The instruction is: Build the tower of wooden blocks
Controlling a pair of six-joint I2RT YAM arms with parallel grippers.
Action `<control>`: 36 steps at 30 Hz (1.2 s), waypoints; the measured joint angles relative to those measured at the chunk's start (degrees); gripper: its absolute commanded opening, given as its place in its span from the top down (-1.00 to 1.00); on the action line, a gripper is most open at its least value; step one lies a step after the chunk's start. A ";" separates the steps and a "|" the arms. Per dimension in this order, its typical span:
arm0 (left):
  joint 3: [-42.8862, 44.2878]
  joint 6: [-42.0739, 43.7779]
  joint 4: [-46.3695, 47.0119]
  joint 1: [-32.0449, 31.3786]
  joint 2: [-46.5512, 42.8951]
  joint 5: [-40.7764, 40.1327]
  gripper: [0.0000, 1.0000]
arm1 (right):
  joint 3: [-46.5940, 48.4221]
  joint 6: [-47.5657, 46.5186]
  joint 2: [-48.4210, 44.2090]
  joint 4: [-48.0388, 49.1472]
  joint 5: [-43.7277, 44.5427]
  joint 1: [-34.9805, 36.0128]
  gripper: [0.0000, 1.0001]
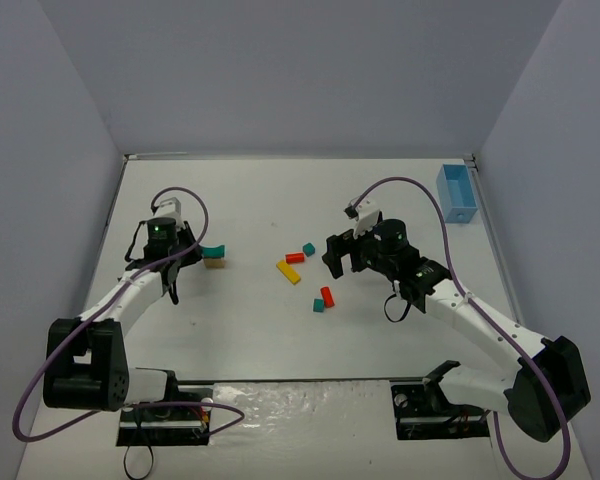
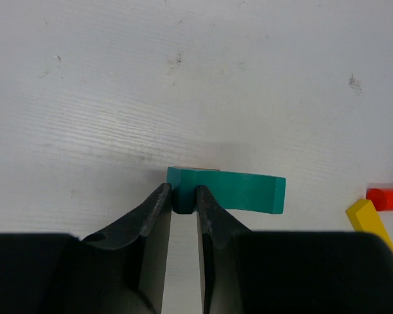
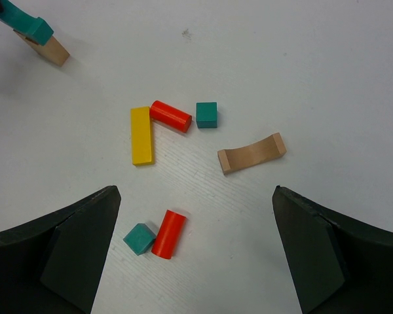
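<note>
A teal arch block [image 2: 242,191] lies across the top of a tan block [image 1: 215,264] at the left of the table. My left gripper [image 2: 183,193] is shut on that teal block's left end. The same pair shows at the top left of the right wrist view, teal block [image 3: 26,23] over tan block [image 3: 52,51]. My right gripper [image 3: 196,191] hangs open above loose pieces: a yellow bar [image 3: 141,135], a red cylinder [image 3: 170,116], a teal cube [image 3: 206,114], a tan arch [image 3: 251,153], another teal cube [image 3: 139,238] and a second red cylinder [image 3: 168,233].
A light-blue bin [image 1: 456,194] stands at the back right by the wall. The loose pieces cluster mid-table around the yellow bar [image 1: 288,271], just left of my right gripper [image 1: 338,255]. Walls close off the table on three sides.
</note>
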 measured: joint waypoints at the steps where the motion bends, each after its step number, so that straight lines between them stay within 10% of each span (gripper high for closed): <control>1: -0.20 -0.06 0.15 0.00 0.07 0.01 0.99 | 0.00 0.00 0.01 0.01 -0.03 0.00 -1.00; 36: -1.03 -1.11 1.65 0.92 0.91 1.01 0.67 | 0.00 0.00 0.41 0.02 -0.44 0.00 -1.00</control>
